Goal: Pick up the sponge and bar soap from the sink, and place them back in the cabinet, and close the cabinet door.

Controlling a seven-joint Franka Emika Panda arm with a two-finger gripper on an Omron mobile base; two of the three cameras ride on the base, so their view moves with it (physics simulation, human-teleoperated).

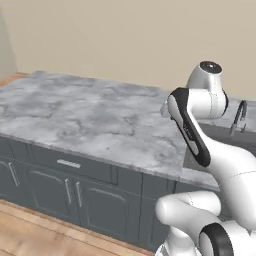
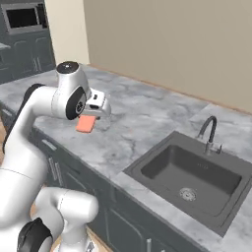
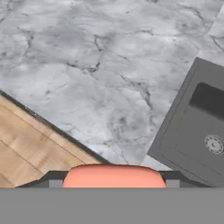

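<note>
My gripper (image 2: 86, 121) hangs above the grey marble counter, left of the sink (image 2: 162, 166), and is shut on the bar soap (image 2: 84, 124), a flat pink-red bar. In the hand view the bar soap (image 3: 113, 176) sits clamped between the two dark fingertips (image 3: 50, 182) at the bottom. The dark sink (image 3: 175, 131) lies to the right there, its drain visible. The dark basin of the sink (image 1: 225, 135) peeks out behind my arm in the left base view. The sponge and the cabinet with its cabinet door are out of view.
A curved metal faucet (image 2: 209, 132) stands at the sink's back edge. Grey base cabinets and drawers (image 1: 75, 187) run under the counter. Wooden floor (image 3: 30, 148) lies beyond the counter's front edge. Dark units with a microwave (image 2: 22, 19) stand at the far left.
</note>
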